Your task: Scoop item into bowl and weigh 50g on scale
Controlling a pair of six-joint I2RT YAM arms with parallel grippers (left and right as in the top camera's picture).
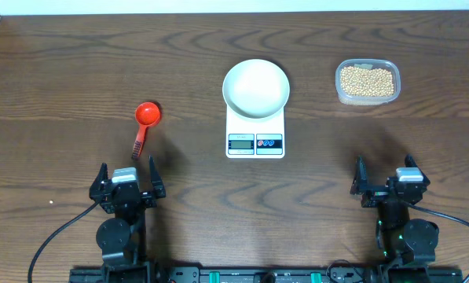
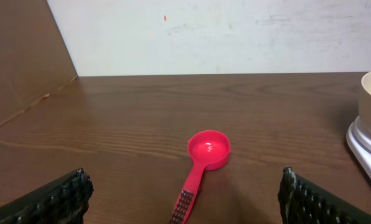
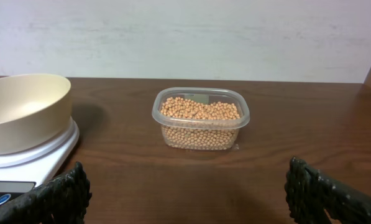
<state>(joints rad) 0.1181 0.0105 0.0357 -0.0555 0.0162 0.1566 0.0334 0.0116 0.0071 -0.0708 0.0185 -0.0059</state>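
Scale (image 1: 254, 126) lies lengthwise front to back, display (image 1: 241, 142) end nearest, bowl (image 1: 255, 86) atop.

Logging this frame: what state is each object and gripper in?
Scale: carrying the bowl; display too small to read.
Bowl: upright, empty.
Beans: all in the clear tub, none in the bowl.
Clear tub: lidless, nearly full.
Red scoop: empty, lying on the table, cup up.
Left gripper: open, empty.
Right gripper: open, empty.
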